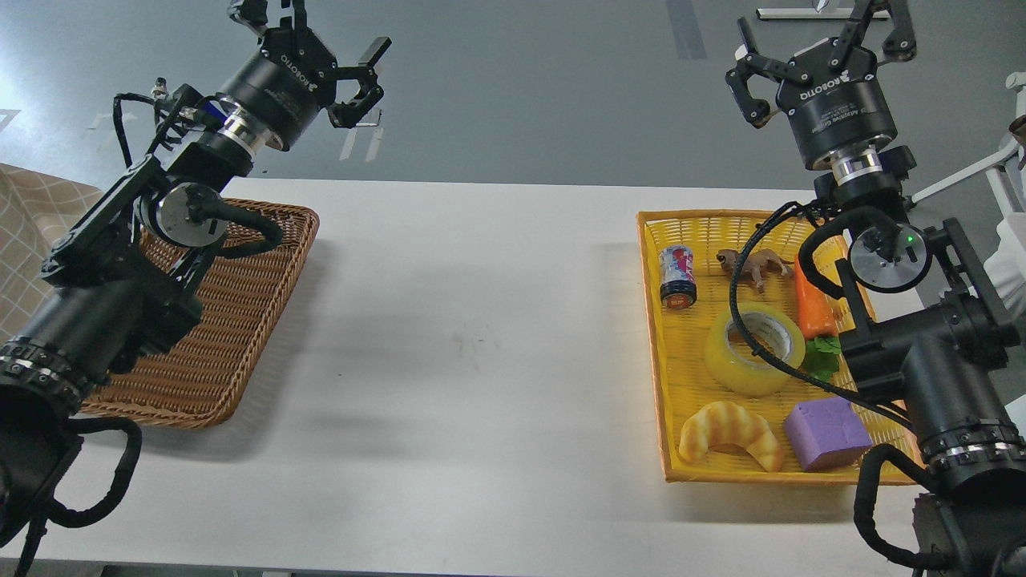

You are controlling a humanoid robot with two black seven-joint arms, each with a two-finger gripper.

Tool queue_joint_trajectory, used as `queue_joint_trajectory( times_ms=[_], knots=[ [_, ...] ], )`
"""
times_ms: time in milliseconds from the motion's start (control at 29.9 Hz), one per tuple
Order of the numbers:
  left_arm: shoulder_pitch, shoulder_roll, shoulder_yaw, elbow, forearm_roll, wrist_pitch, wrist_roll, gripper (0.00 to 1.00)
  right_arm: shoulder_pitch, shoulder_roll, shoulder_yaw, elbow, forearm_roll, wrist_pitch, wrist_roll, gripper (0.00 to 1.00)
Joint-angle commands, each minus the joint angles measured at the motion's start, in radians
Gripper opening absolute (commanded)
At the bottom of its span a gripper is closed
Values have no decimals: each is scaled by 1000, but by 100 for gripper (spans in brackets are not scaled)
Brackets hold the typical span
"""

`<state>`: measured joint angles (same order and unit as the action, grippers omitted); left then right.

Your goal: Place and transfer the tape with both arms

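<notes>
We are reading "ROBOTIQ" on our left end effector (321,40) and on our right end effector (826,36), whose smaller line is beginning "Adaptive"; the can's (677,276) label is staying illegible.

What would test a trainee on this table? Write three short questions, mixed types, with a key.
1. True or false: the tape lies in the brown basket.
2. Which sits nearest the tape? A) carrot B) can C) croissant
3. Fill in: both the left hand and right hand are raised and ____.

Key: 1 false, it lies in the yellow basket. 2 A. 3 open.
</notes>
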<state>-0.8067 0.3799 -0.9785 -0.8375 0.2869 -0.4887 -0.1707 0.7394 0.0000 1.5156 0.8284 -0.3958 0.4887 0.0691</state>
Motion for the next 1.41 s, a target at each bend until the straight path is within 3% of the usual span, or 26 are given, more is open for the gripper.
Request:
queue_joint_trajectory(
  times_ms=[0, 937, 1372],
  knots=[
    [0, 1, 1, 0, 0, 0, 3, 98, 0, 0, 0, 3, 0, 0, 0, 100],
    [-2, -6, 0, -8, 0, 0, -9, 98, 0, -8, -56, 12, -12, 0, -3, 100],
    [-2, -6, 1, -6, 3, 0, -9, 98, 0, -219, -262, 61, -18, 0, -3, 100]
  ],
)
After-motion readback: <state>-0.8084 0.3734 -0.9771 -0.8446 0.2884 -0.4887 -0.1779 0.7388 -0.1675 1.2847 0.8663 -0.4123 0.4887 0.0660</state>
